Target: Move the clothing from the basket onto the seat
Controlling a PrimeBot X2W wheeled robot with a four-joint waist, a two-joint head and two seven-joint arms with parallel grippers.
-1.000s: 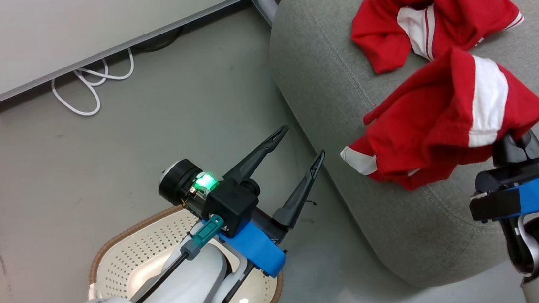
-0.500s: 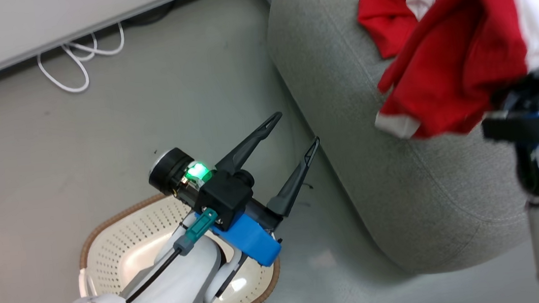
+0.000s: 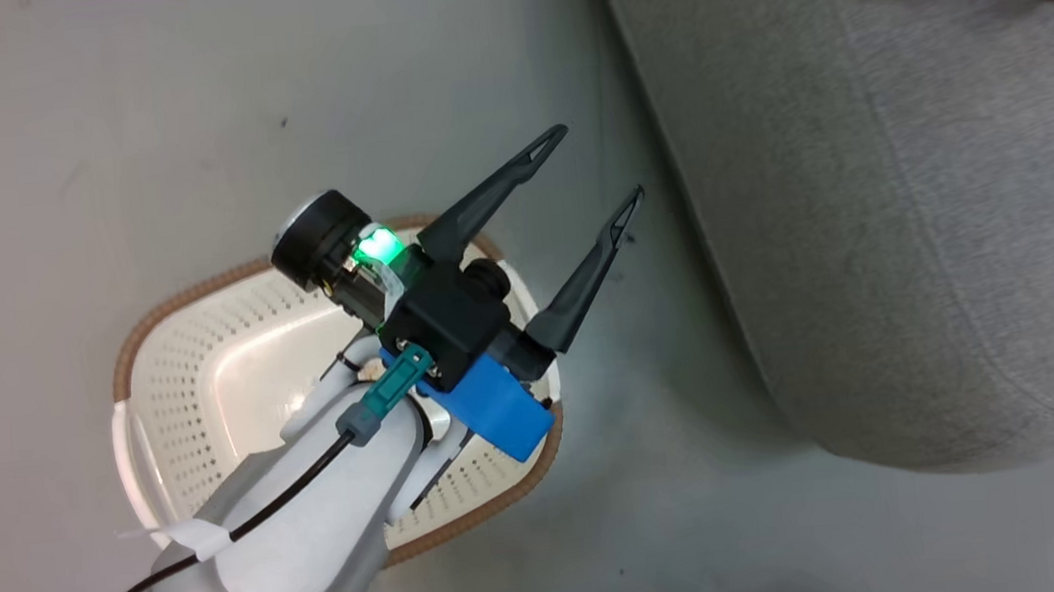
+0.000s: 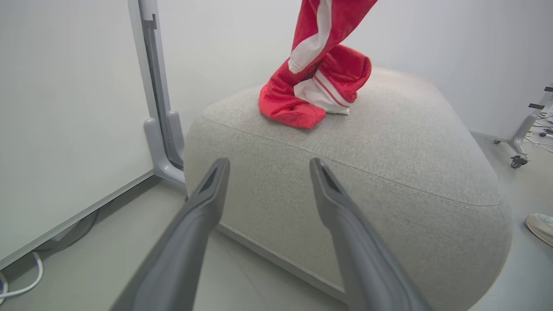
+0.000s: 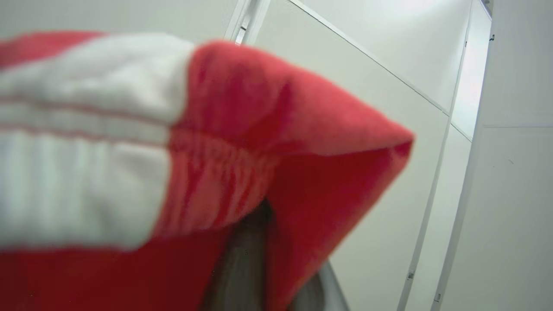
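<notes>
**Red Clothing at the Seat's Far End, One Piece Held Aloft**

The grey floor [image 3: 182, 126] spread across the left and near side of the scene. The seat [image 3: 914, 201] stood on it at the right, its rounded corner toward the robot. Left of the seat, apart from it, the basket [image 3: 195, 367] stood on the floor beneath the left forearm.

The clothing [image 4: 302, 103] was at the far end of the seat. One piece lay bunched on the cushion top. The other hung down from above, its lower end touching the first.

The left gripper [image 3: 598, 160] hovered over the basket's far right rim. Its fingers were spread wide with nothing between them, pointing at the seat's side.

The right gripper [image 5: 263, 259] was draped in red and white cloth. Its fingers, mostly hidden, looked pinched together on a fold of the clothing.

At the right edge of the left wrist view, a pale shoe [image 4: 542, 226] rested on the floor.
</notes>
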